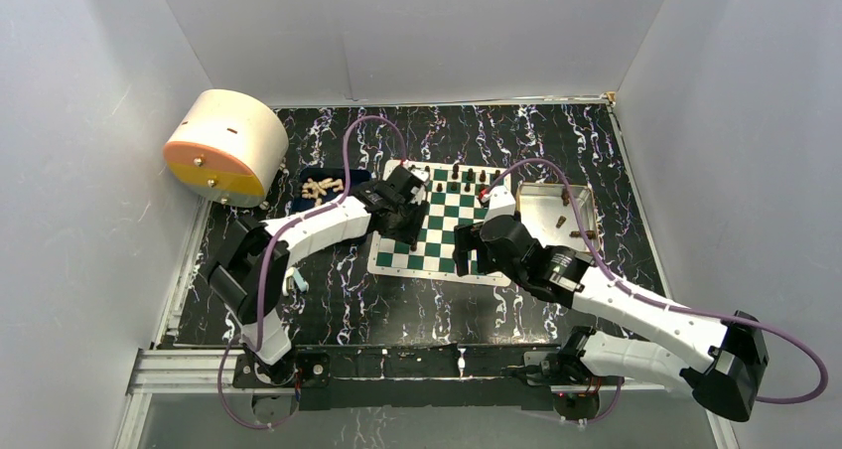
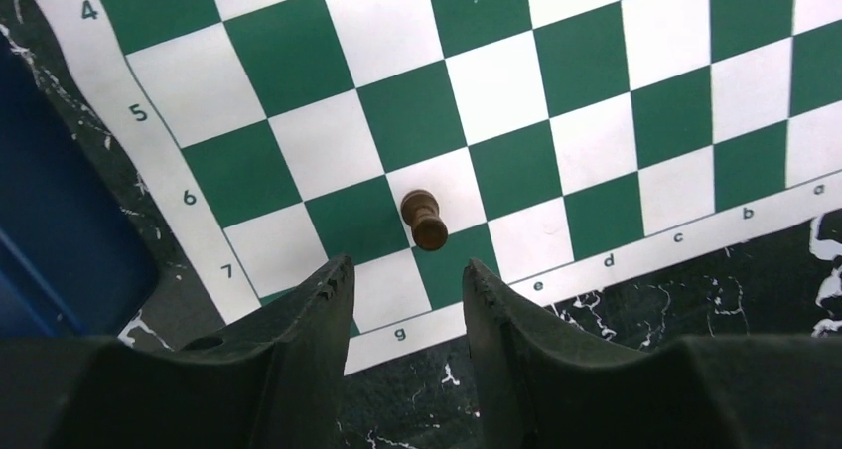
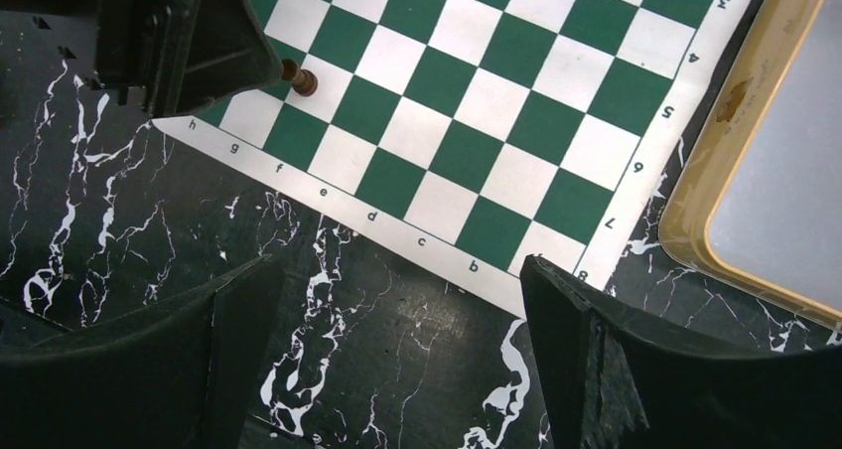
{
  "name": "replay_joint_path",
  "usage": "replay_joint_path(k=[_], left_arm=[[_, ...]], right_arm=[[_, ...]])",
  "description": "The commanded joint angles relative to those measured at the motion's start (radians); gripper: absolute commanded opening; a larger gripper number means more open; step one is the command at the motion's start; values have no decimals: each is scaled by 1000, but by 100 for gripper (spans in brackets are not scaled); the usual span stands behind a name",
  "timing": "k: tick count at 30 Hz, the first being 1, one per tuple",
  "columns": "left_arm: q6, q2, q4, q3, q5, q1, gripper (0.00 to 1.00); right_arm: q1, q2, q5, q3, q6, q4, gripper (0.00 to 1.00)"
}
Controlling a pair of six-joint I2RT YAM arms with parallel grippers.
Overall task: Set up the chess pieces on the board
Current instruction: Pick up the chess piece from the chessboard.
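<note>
While by the board point(image 2: 496, 101), left fingers point(image 2: 310, 315) apart beside a chess piece point(image 2: 425, 220), right fingers point(image 3: 596, 355) wide apart.

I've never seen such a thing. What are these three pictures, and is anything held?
Two robot arms, left and right, stand at a table's near edge. The wide picture looks down from above; the other two come from wrist cameras, so the prongs below are each arm's tool. On the table: a green and white chess board, a gold tray, a blue tray of pale pieces, a cream and orange drum. The left tool is open, short of a dark chess piece on the board; the right tool is open. Nothing is held.
</note>
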Motion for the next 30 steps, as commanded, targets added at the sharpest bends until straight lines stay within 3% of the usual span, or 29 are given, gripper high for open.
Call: replay_joint_path(k=[1,30], left_arm=[[-5,20,26,52,-20,-13,41],[21,93,64,32,-20,-37,23]], right_arm=[[4,-38,45,-13,32,-14,99],[4,-61,63,-11,39,-45,99]])
